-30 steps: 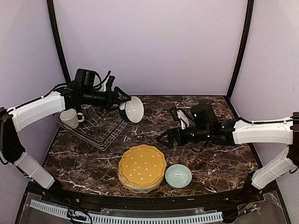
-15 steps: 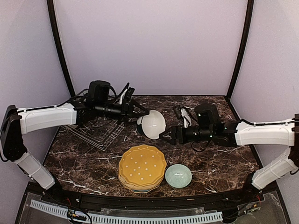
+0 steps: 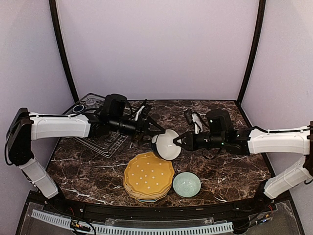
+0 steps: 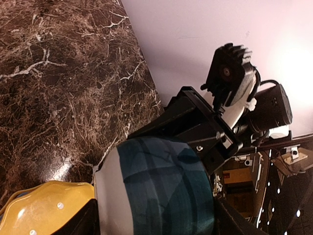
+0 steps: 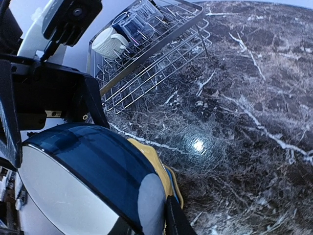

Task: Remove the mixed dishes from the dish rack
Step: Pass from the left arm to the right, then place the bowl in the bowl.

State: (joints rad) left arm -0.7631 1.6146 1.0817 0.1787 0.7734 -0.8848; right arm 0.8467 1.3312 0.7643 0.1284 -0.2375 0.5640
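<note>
Found the white bowl (image 3: 166,144), white within and dark teal-blue outside, held clear of the marble table (image 3: 230,171). Saw it tipped on edge, hollow toward the overhead camera, over the table's middle near the back edge of the yellow plate (image 3: 149,175).

Found the left gripper (image 3: 154,135) spread fairly wide and clamped on the bowl's left side, with a dark finger at either side of the teal wall in the left wrist view. Found the right gripper (image 3: 178,140) drawn nearly closed and pinched on the rim at the opposite side. Saw both of its fingers, one on each side of the bowl's wall, in the right wrist view.

Saw the yellow plate, scalloped and white-dotted, topping a short stack near the front edge, with a blue plate (image 3: 146,200) peeping out beneath. Saw a pale green bowl (image 3: 186,184) upright just to the right of the stack.

Saw the dish rack (image 5: 156,63) at the back left, partly behind the left arm, with a cream mug (image 5: 108,43) and a dark blue mug (image 5: 131,27) in its far end.

Could read no lettering on arms or dishes at this size.
</note>
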